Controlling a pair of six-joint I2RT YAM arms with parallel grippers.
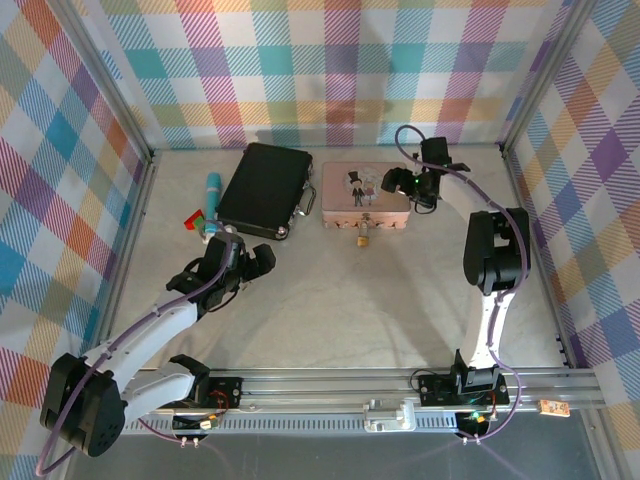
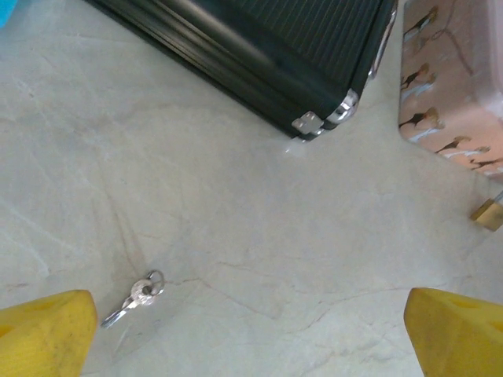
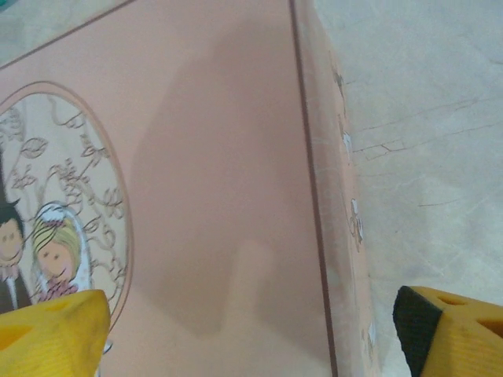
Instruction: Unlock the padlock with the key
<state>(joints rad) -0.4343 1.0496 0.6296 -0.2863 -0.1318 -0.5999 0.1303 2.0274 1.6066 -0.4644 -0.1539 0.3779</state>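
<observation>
The key (image 2: 135,297) lies flat on the table (image 2: 314,236), just ahead of the left gripper (image 2: 250,334). That gripper's jaws are spread wide, and nothing is held between them. In the left wrist view the key is set well off the gripper's centre line, close to the finger (image 2: 47,334) at the left of that view. Its long axis runs slantwise, with the blade toward that finger and the ring end toward the black case (image 2: 259,55). A sideways shift and a turn of the wrist are judged necessary before the jaws can be closed across the key. The padlock (image 2: 489,212) is seen to the right, at the front wall of the pink tin (image 2: 452,86), well apart from the key. The right gripper (image 3: 251,338) is held open and empty over the tin's right edge. The left arm is plainly the nearer to the key.
</observation>
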